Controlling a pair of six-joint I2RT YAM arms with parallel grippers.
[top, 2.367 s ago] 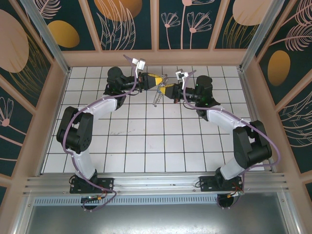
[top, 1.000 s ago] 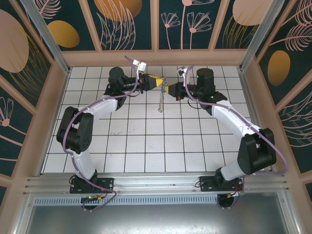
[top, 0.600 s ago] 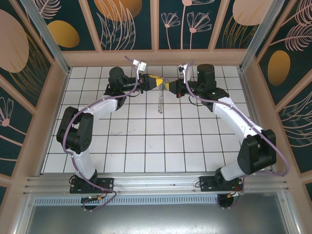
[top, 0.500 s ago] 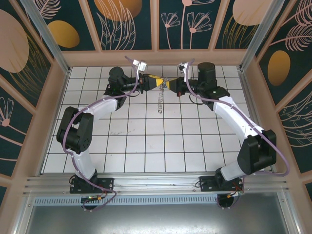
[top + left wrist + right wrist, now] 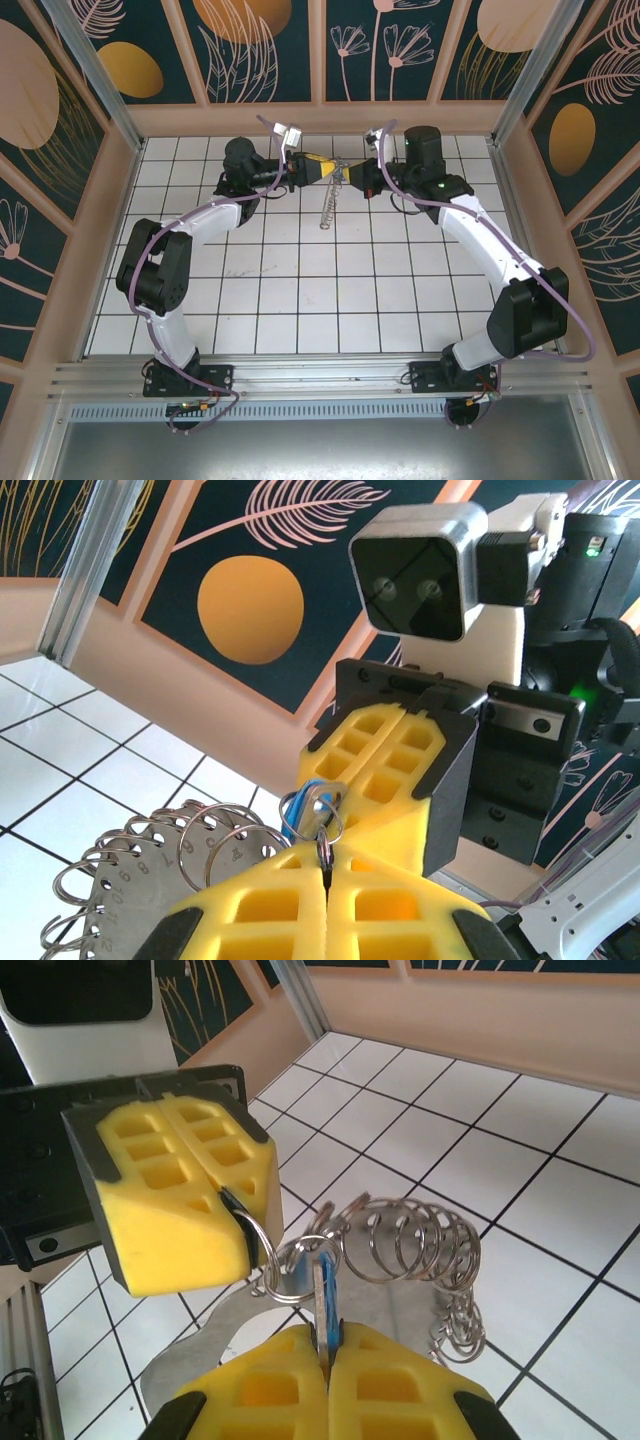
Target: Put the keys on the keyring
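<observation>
- The key (image 5: 322, 1295) – blue head, short silver blade – is pinched blade-down between the closed pads of the right gripper (image 5: 326, 1355), with its head turned up toward the rings.
- Just beyond it, a thin silver ring is clamped in the shut pads of the left gripper (image 5: 325, 870). The rest of the keyring (image 5: 405, 1250), a bunch of split rings on a metal plate, is hung from that ring and dangles clear of the table.
- The key's head is seen touching or overlapping a ring, but whether the wire has been passed through its hole cannot be told from either wrist view.
- The task is judged to be at the threading step: both parts are lifted and brought together, while seating the key fully on the ring and letting go are not yet shown as done.
- Room for moving: the tiled table (image 5: 300, 290) between the arm bases and the grippers is left open, so downward and nearward motion is unhindered.
- Farther on, little room is left – the two grippers are held tip to tip near the far wall (image 5: 320, 118), and the bent elbows are spread toward the side frames.
</observation>
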